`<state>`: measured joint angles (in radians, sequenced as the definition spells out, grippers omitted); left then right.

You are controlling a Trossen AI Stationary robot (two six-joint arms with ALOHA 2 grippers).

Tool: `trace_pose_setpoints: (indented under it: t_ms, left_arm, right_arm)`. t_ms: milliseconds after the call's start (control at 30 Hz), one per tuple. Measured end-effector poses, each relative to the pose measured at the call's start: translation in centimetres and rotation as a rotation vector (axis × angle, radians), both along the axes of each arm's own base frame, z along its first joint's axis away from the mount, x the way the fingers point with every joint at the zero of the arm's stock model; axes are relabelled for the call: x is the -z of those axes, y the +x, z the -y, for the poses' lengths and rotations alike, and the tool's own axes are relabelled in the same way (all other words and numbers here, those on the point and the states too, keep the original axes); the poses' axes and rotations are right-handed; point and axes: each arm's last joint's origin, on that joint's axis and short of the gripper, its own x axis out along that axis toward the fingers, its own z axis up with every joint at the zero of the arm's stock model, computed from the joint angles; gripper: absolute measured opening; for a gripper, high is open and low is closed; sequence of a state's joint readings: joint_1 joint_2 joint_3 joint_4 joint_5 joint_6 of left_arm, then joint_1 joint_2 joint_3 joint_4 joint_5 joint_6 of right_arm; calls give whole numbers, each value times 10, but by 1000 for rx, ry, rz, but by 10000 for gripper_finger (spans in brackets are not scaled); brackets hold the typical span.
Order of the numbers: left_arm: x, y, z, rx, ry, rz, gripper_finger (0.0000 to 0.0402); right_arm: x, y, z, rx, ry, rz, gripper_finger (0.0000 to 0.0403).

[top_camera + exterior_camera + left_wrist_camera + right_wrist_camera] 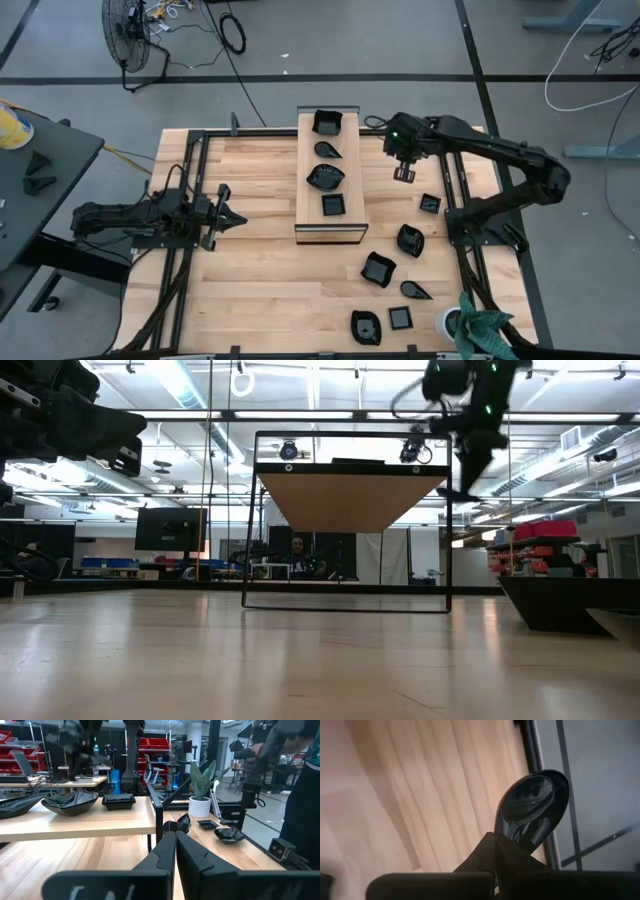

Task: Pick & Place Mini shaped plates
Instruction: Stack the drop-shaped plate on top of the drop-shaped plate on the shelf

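Note:
My right gripper hangs above the table, just right of the long wooden board. It is shut on the rim of a glossy black teardrop-shaped mini plate, which sticks out beyond the closed fingers. On the board lie several black mini plates, among them a square one and a wavy-edged one. More mini plates lie loose on the right half of the table, such as a small square and a larger dish. My left gripper rests shut and holds nothing at the table's left side.
Black metal rails run along both sides of the table. A potted plant in a white pot stands at the front right corner. The raised board fills the middle of the low view. A fan stands on the floor.

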<state>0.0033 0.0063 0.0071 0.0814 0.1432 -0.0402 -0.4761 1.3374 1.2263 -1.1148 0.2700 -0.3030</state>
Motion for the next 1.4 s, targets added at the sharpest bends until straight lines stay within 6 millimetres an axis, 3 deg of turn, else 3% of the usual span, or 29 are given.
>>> trace_pose_setpoints:
  t_ms: [233, 433, 633, 933, 1400]
  left_arm:
    - [0, 0, 0, 0, 0, 0, 18]
    - [0, 0, 0, 0, 0, 0, 18]
    - [0, 0, 0, 0, 0, 1, 18]
    - [0, 0, 0, 0, 0, 0, 18]
    - [0, 0, 0, 0, 0, 0, 18]
  right_arm:
    - [-42, 41, -14, -111, -38, 94, 0]
    - [-58, 83, -21, -132, -43, 168, 0]
    - [-52, 118, -21, -95, -25, 219, 0]
    - [-33, 149, -14, -53, -28, 309, 0]
    - [-28, 157, -17, -45, 30, 357, 0]
